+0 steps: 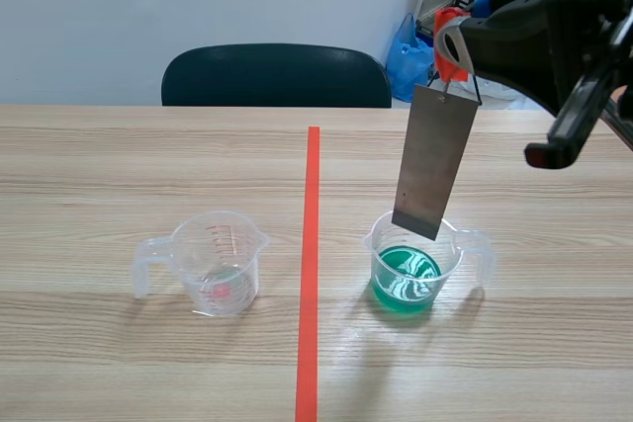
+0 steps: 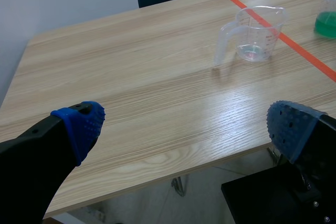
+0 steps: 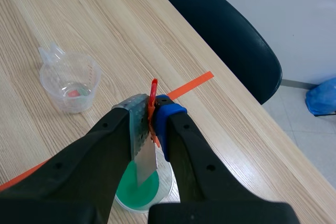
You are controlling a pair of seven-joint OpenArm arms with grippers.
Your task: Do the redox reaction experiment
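A grey metal plate hangs upright from an orange clip, and my right gripper is shut on that clip high over the table. The plate's lower edge sits at the mouth of a clear beaker of green liquid, above the liquid. From the right wrist, the clip is pinched in the right gripper, with the plate over the green beaker. An almost empty clear beaker stands left of the tape line. My left gripper is open, off the table's near left edge.
A dark chair stands behind the table's far edge. A blue bag and a rack are beyond it at the right. From the left wrist the empty beaker and the green beaker are far ahead.
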